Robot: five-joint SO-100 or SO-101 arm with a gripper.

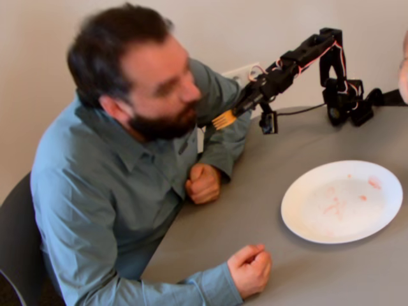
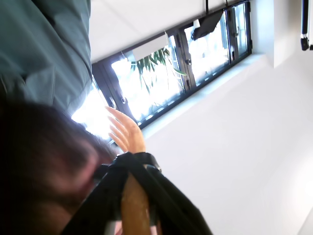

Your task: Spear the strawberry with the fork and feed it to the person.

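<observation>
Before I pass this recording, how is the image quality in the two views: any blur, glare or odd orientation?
Fixed view: even light, the person motion-blurred, the fork and plate fairly sharp. Wrist view: tilted picture, blown-out windows, close blurred hair and the fork out of focus.

Fixed view: even, soft indoor light, mild overall softness, motion blur on the person [image 1: 127,127]; faint shadow under the white plate [image 1: 306,223] on the grey table [image 1: 255,210]. Wrist view: rotated picture, window [image 2: 161,78] at upper centre blown out with glare; dark blurred hair at lower left; fork [image 2: 128,134] tines backlit, handle out of focus.
</observation>
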